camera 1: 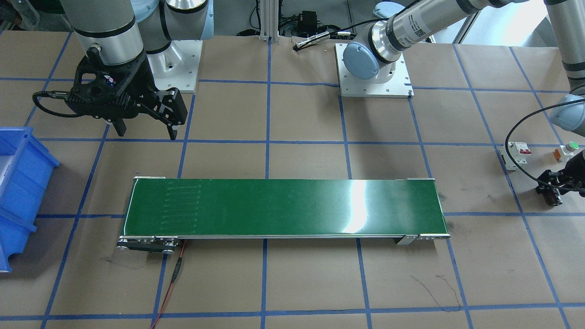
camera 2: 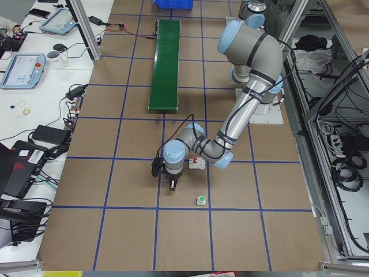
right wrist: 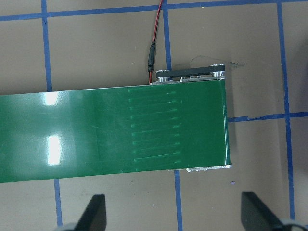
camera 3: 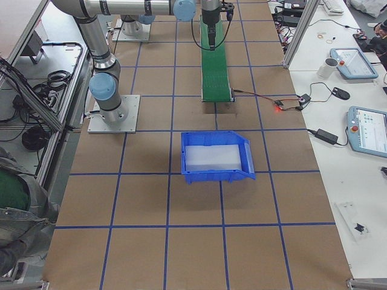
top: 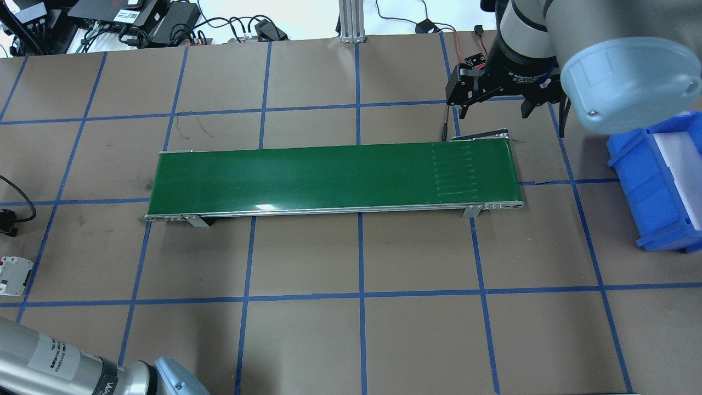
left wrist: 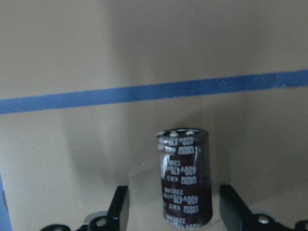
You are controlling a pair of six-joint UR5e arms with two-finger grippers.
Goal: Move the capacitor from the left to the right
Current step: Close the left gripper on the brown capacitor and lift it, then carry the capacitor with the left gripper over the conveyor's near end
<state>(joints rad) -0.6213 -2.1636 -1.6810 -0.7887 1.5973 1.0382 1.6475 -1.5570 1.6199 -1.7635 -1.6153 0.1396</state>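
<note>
The capacitor (left wrist: 184, 178), a dark maroon-brown cylinder with white print, sits between the fingers (left wrist: 119, 211) of my left gripper (left wrist: 175, 214). A gap shows on each side of it, so the jaws are open around it. In the front-facing view the capacitor (camera 1: 554, 198) is on the brown table at the far right, just under the left gripper (camera 1: 555, 185). My right gripper (camera 1: 146, 130) is open and empty, hovering behind the far end of the green conveyor belt (camera 1: 283, 208). Its fingers (right wrist: 94, 214) frame that belt end (right wrist: 192, 130).
A white breaker with red switches (camera 1: 516, 154) and a green-topped push button (camera 1: 569, 148) lie close to the left gripper. A blue bin (top: 652, 181) stands beyond the belt on my right. A red wire (right wrist: 154, 43) runs from the belt's end.
</note>
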